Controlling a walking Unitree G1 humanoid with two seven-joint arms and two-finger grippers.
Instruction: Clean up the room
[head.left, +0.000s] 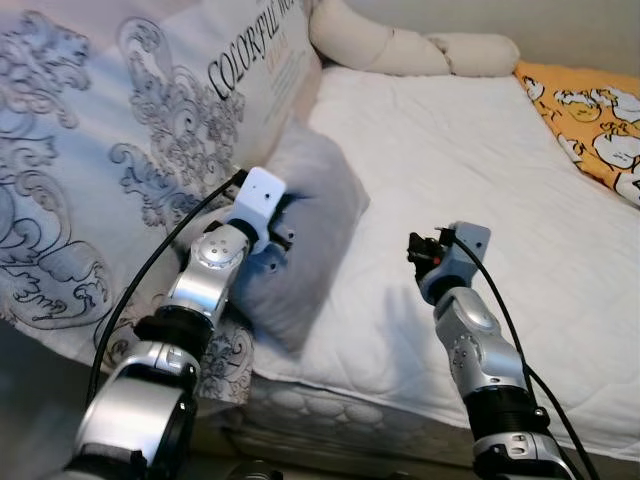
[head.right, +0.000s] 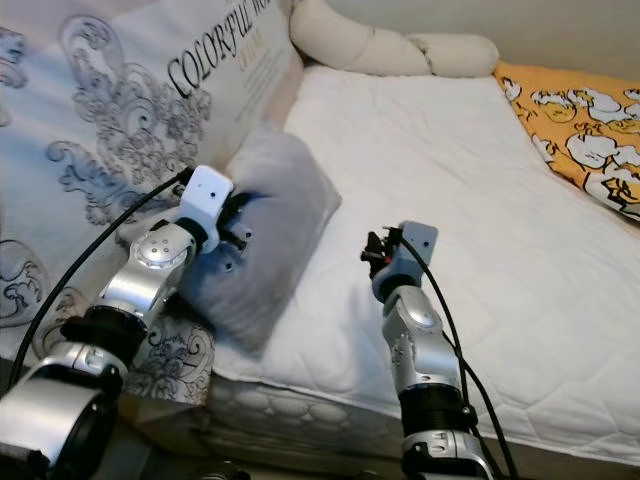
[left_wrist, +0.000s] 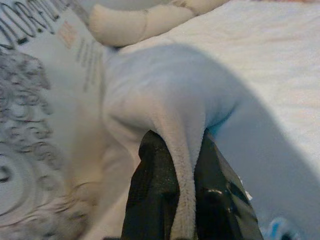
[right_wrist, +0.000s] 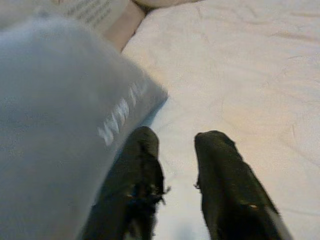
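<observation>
1. Grey cushion (head.left: 310, 225): on the white bed (head.left: 480, 180), leaning against a large patterned pillow (head.left: 110, 150).
2. Left tool (left_wrist: 186, 165): fingers clamped on a fold of the cushion's edge.
3. Right tool (right_wrist: 172, 150): fingers apart, above the mattress just beside the cushion.

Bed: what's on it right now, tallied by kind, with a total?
Grey pillows: 1, pinched at its edge by the left gripper
Patterned pillows with lettering: 1
Cream knotted cushions: 1
Orange cartoon-print blankets: 1
Total: 4
The right gripper hovers over the white mattress, jaws apart.
</observation>
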